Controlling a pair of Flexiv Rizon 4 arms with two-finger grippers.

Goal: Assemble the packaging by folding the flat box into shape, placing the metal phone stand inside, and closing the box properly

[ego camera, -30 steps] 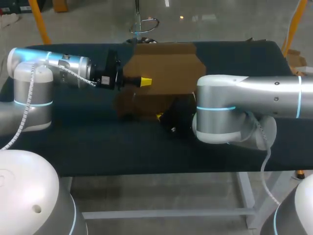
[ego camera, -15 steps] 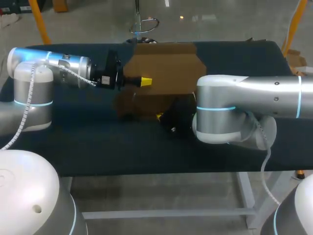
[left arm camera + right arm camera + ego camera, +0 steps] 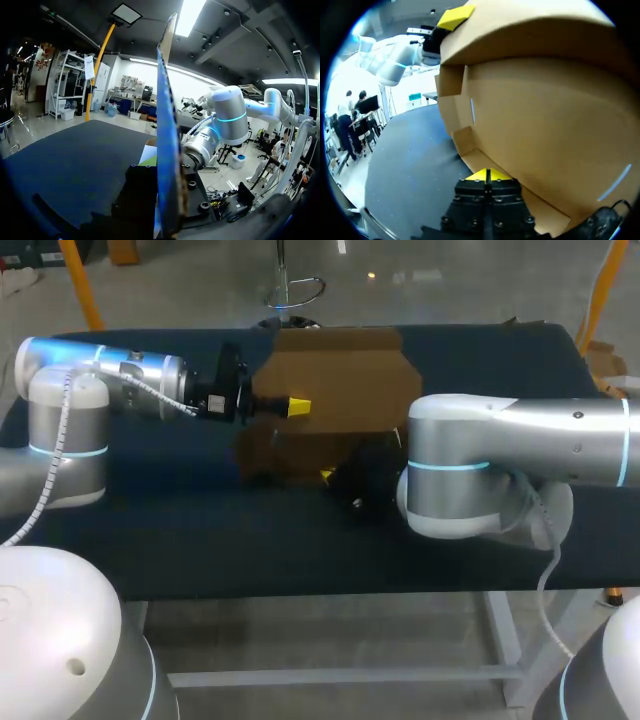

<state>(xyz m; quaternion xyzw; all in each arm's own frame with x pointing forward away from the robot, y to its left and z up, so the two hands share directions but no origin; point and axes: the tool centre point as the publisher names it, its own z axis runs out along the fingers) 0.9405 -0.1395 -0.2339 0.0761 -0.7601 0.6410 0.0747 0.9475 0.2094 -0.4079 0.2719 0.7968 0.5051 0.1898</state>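
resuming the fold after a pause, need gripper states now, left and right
left gripper: shut on the upright panel of the cardboard box.
right gripper: shut on the box's lower flap.

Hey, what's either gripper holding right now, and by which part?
The left gripper seems to pinch the cardboard box by the top edge of its raised panel. The right gripper is shut on the box's lower edge.

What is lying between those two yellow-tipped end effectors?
The cardboard box. In the head view, its brown panels fill the stretch from the left end effector to the right end effector.
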